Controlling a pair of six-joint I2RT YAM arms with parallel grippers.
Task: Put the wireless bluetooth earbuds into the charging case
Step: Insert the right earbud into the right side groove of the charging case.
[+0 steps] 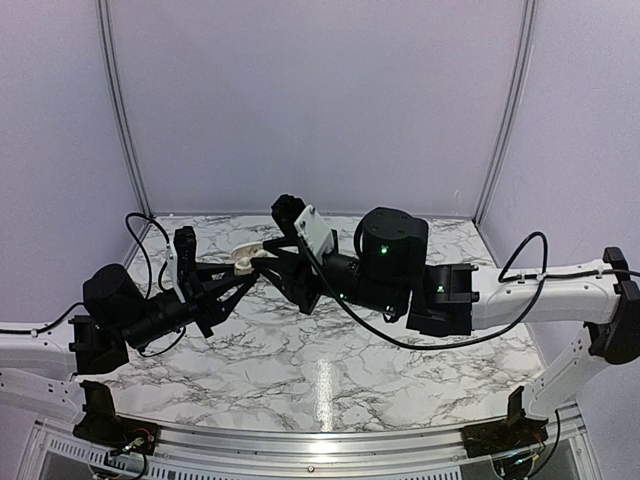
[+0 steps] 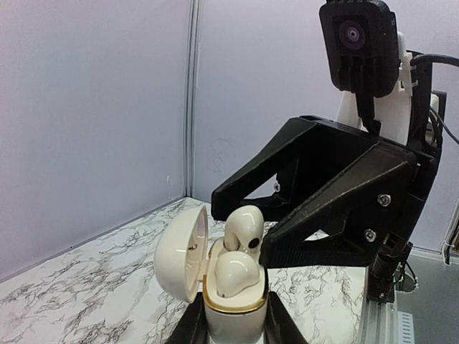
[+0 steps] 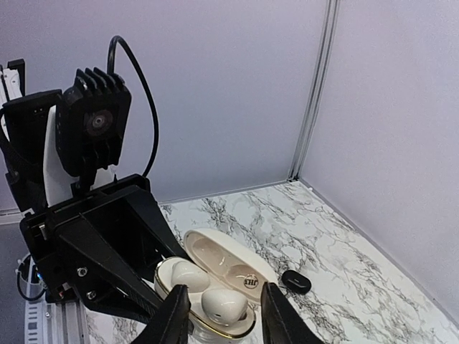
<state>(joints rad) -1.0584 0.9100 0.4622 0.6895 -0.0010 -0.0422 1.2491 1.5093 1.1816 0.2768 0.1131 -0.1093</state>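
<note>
L tool point(image 2: 233, 326) seen clamped on charging case point(image 2: 179, 252); R tool point(image 3: 224, 319) part-open and still opening, straddling raised earbud point(image 2: 244, 226); lid print point(image 3: 249, 281) unreadable.

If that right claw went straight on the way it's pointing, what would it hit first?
The right gripper would most likely meet the cream earbud between its fingers first. It sits in the open case that the left gripper holds. Exact depth is unclear.
</note>
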